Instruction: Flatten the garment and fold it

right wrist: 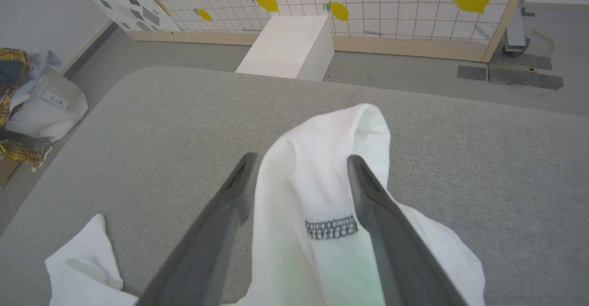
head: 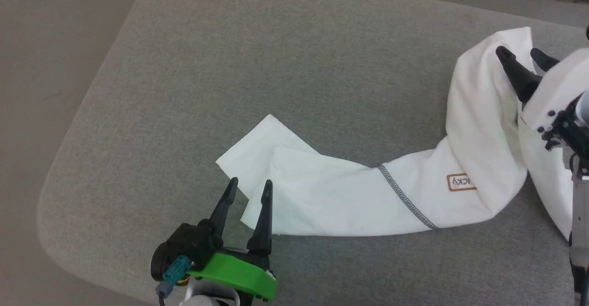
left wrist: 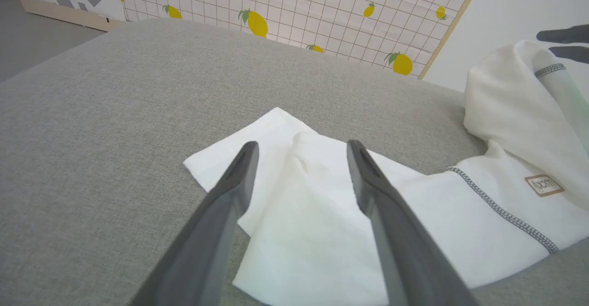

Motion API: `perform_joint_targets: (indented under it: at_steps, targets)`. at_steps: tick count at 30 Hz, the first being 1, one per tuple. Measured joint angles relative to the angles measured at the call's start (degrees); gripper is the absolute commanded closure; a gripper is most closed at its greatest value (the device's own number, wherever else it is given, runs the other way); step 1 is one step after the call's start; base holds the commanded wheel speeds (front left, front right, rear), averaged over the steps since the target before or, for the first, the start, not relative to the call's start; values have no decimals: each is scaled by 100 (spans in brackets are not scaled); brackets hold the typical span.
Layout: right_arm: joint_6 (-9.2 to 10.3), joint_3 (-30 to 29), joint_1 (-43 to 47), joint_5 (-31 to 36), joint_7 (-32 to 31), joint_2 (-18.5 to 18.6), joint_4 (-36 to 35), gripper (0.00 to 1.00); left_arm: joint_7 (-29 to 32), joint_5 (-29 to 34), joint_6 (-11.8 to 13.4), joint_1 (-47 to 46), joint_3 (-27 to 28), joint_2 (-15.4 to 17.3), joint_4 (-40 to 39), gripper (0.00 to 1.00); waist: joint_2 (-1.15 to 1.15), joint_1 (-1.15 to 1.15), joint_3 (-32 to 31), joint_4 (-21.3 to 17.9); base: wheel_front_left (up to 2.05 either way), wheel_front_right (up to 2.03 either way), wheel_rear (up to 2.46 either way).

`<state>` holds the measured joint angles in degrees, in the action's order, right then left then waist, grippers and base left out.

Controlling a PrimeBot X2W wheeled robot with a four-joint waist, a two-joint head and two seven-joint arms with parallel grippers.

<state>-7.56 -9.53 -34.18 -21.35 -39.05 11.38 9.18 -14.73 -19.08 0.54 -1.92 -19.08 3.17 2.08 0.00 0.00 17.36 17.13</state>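
Across the middle and right of the head view, the garment lay on a grey padded surface. One flat, partly folded end rested at lower centre. From there a long white run extended to the right, crossed by a dark grey stitched seam and carrying an orange-bordered patch. At the right edge of the frame the fabric rose off the surface into a raised fold.

At lower left centre, the left gripper was found with its jaws spread wide and nothing between them. Its fingertips stood over the flat end of the garment. Contact with the cloth could not be confirmed.

At upper right, the right gripper was at the raised fold. In the right wrist view its two fingers stood well apart, with a peak of white cloth and a short stretch of seam lying between them. The cloth brushed both fingers, but no pinch was observed; the jaws were parted, not clamped.

In that view's upper centre, a white box stood on the floor beyond the surface, before a lemon-printed screen.
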Motion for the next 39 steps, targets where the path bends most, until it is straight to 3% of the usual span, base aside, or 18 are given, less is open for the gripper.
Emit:
perform_joint_targets:
  at_steps: [5,8,13,16,21,26,32,39]
  targets:
    - [0,-123,738,-387,154,-10,-915,0,0,45,1,130,21,21,-9,0,0,0,-207,-246,0,0,0]
    - [0,-358,1352,-391,431,-231,-1551,0,0,55,2,187,27,45,-56,0,0,0,-339,-420,0,0,0]
    - [0,-762,2632,-311,1134,-739,-2412,0,3,71,3,351,10,111,-86,0,0,0,-567,-713,0,0,0]
    - [0,-938,3437,-282,1715,-835,-2687,0,41,71,9,439,0,151,-129,0,0,0,-683,-876,0,0,0]
    - [0,-886,4574,-612,3086,-840,-2461,0,163,93,57,547,-16,260,-285,0,0,0,-822,-1156,0,0,0]
    - [0,-441,4896,-579,3955,-847,-2209,0,315,230,118,540,-11,378,-498,0,0,0,-878,-1431,0,0,0]
    - [0,-181,4884,-537,4240,-847,-2101,0,721,367,79,181,-119,517,-590,0,0,0,-841,-1688,0,0,0]
    - [0,-148,4808,-489,4281,-847,-1985,0,2447,370,-439,-804,-721,639,-29,0,0,0,-670,-1778,0,0,0]
